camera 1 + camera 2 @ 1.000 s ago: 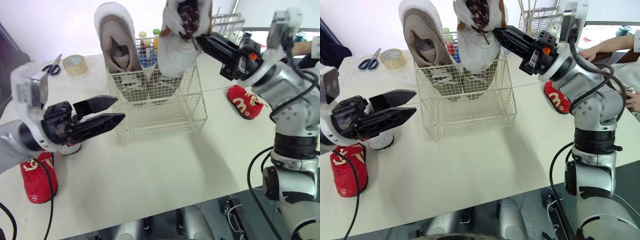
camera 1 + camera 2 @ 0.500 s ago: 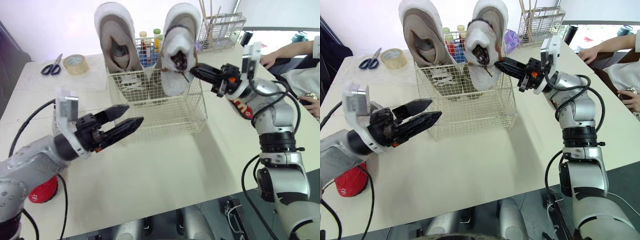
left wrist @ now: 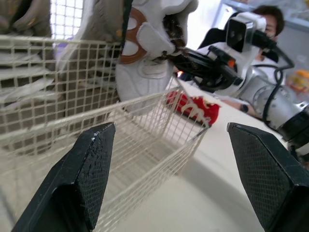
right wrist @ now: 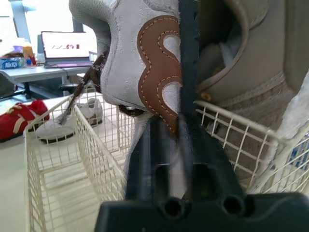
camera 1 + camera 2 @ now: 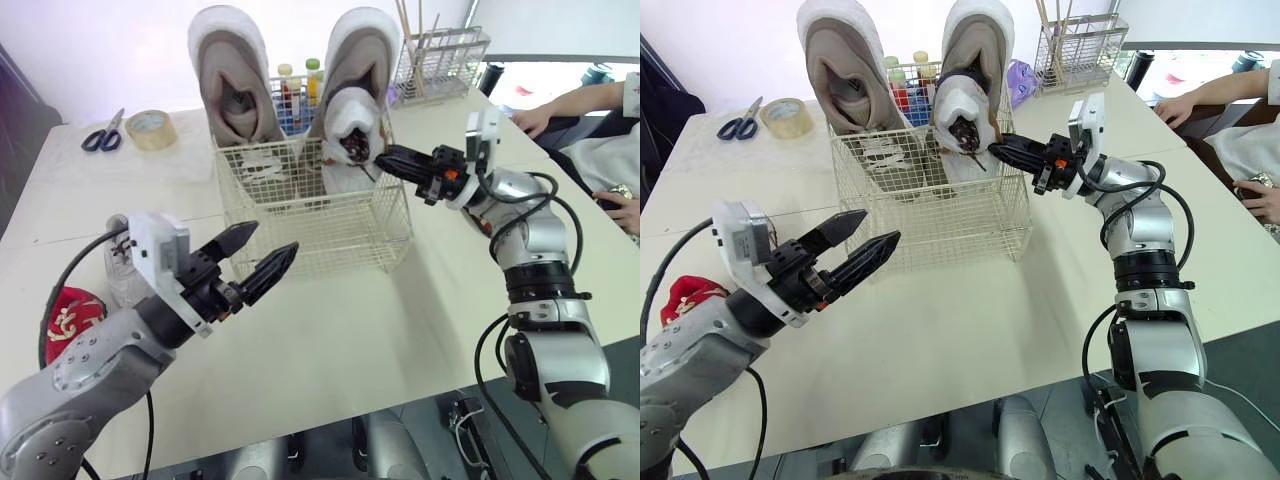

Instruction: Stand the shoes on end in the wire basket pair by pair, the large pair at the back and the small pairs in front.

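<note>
Small white shoe (image 5: 348, 140): upright in wire basket (image 5: 330, 228), 1 o'clock sector, just in front of large pair (image 5: 233, 85). R gripper (image 5: 383, 157): fingers clamped on its collar. Est. light, soft upper, stiff sole; hold at collar/heel. L gripper (image 5: 268, 243): fingers apart, empty, 7 o'clock of basket.

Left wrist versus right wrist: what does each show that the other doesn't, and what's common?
Left wrist, not right: a red shoe on the table beyond the wire basket, a person in the background, and the open left pincer. Right wrist, not left: a laptop, a second red shoe and a small white shoe outside the basket. Both: the wire basket and the right pincer clamped on the other small white shoe.
</note>
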Controlling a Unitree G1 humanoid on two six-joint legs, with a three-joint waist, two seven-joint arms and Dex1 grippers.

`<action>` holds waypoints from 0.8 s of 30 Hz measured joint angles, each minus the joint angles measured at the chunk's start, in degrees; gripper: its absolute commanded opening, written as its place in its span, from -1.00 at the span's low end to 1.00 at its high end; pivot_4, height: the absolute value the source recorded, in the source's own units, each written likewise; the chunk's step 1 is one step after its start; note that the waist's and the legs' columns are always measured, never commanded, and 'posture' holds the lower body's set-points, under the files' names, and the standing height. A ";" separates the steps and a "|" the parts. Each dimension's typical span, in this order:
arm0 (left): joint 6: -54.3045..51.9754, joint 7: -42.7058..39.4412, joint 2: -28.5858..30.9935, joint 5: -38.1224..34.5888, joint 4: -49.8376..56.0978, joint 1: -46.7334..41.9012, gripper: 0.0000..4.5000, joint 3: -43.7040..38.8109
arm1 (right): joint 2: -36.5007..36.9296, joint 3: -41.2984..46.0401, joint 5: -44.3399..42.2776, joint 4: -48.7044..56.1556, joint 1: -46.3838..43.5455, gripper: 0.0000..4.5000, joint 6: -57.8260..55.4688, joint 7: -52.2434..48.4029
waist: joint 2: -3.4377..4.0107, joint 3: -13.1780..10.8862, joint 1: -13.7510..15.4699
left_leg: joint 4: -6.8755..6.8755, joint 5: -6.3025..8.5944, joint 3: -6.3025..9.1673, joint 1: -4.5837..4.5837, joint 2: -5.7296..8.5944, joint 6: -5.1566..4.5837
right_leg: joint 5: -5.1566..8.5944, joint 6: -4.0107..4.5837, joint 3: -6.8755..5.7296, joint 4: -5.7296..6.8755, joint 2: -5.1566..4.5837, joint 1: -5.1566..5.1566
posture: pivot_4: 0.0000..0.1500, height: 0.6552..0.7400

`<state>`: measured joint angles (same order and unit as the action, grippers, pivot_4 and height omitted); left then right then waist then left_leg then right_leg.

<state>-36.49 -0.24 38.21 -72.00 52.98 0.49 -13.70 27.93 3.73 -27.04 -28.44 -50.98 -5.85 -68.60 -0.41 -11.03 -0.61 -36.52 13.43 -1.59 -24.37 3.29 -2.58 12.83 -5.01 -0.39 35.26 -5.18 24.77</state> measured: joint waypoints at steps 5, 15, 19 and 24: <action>1.04 0.64 -0.95 1.42 0.72 0.00 0.73 1.76 | 0.04 0.26 0.42 0.87 0.09 0.99 -0.85 1.29 | 0.00 0.00 -0.05 | -0.02 0.00 0.00 0.00 0.00 0.00 | -0.01 -0.01 0.00 0.00 0.00 0.00 | 1.00 1.00; 1.10 -1.56 -0.90 2.79 -0.29 0.89 0.73 2.18 | 2.28 1.63 -0.79 10.46 3.98 0.99 -7.85 4.36 | -0.01 0.01 -0.03 | -0.09 0.00 0.00 0.00 0.00 -0.01 | 0.01 0.05 0.00 0.01 0.00 -0.03 | 1.00 1.00; 1.10 -1.91 0.02 2.30 -0.80 0.56 0.73 1.87 | 4.11 2.44 -2.95 13.81 3.73 0.99 -13.08 5.26 | -0.01 0.01 -0.02 | -0.09 0.00 0.01 -0.01 -0.01 -0.01 | 0.01 0.04 0.00 0.03 0.00 -0.03 | 1.00 1.00; 2.37 -0.02 3.99 -7.46 -1.19 -0.07 0.98 -5.37 | 8.57 4.61 -9.37 16.98 -3.40 1.00 -23.95 4.17 | 0.00 0.00 -0.15 | -0.15 0.02 0.01 -0.05 -0.04 -0.02 | 0.04 0.10 0.01 0.07 0.00 0.04 | 1.00 1.00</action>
<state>-34.12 -0.26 42.20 -79.46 51.79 0.42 -19.07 36.50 8.34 -36.41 -11.45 -54.38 -29.80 -64.43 -0.41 -11.03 -0.76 -36.67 13.45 -1.57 -24.42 3.25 -2.60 12.87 -4.91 -0.38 35.33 -5.18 24.81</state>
